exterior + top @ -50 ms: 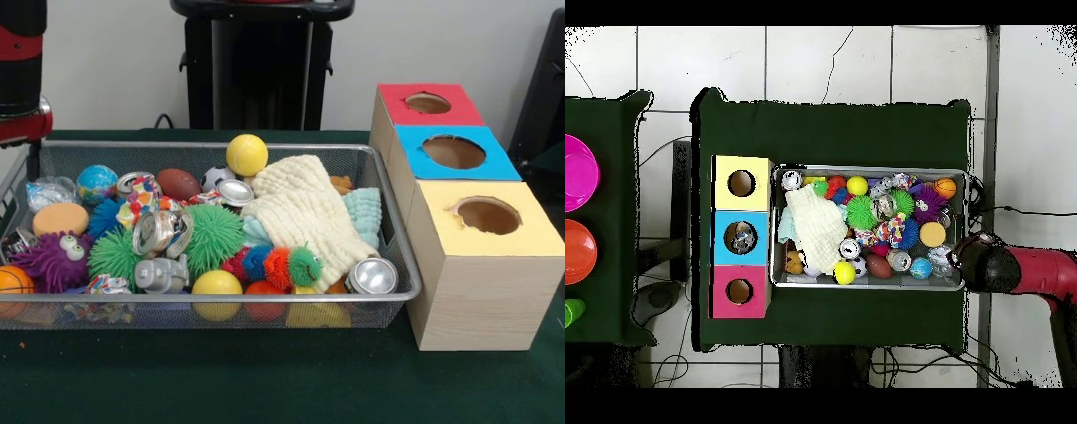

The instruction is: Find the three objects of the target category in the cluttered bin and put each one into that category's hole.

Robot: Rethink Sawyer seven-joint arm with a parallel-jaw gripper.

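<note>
A wire mesh bin is packed with clutter. It holds a yellow ball, a second yellow ball, a basketball, crushed cans, spiky toys and a cream cloth. Beside the bin stand a red box, a blue box and a yellow box, each with a round hole on top. From above, something greyish shows in the blue box's hole. My gripper hangs at the bin's corner near the arm, over the outer rim.
In the overhead view a second green table at the left edge carries a magenta plate and an orange plate. A light blue cloth lies against the bin wall nearest the boxes. The black pedestal rises behind the bin.
</note>
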